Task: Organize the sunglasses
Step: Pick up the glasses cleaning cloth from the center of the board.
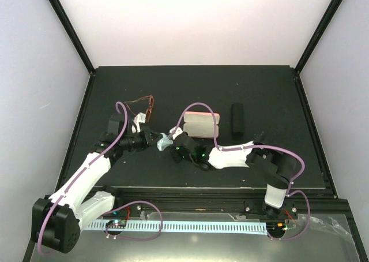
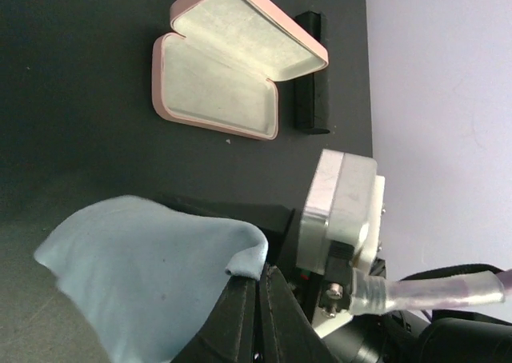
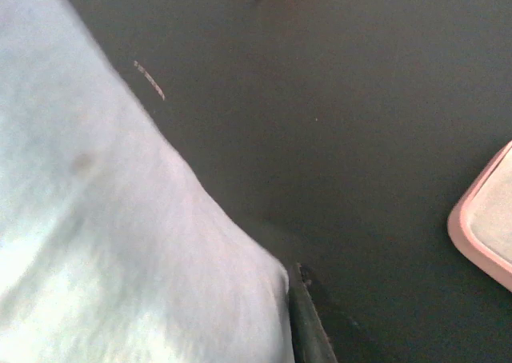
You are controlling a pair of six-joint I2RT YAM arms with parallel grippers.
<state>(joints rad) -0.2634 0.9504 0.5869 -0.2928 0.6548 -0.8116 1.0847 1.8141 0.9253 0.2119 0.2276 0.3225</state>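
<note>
Amber-brown, thin-framed sunglasses [image 1: 144,107] lie on the black worktop [image 1: 271,89], left of its centre and free of both tools. Right of them, about mid-worktop, a pink case [image 1: 202,123] sits open with its pale lining up, and a black case [image 1: 237,120] lies closed near it toward the right edge. Closer to the front edge, the left gripper [image 1: 157,139] is clenched on one edge of a light blue cloth [image 1: 165,141]. The right gripper [image 1: 174,134] meets the cloth from the other side; fabric lies against one finger [image 3: 308,331], but whether those jaws have clamped it I cannot tell
</note>
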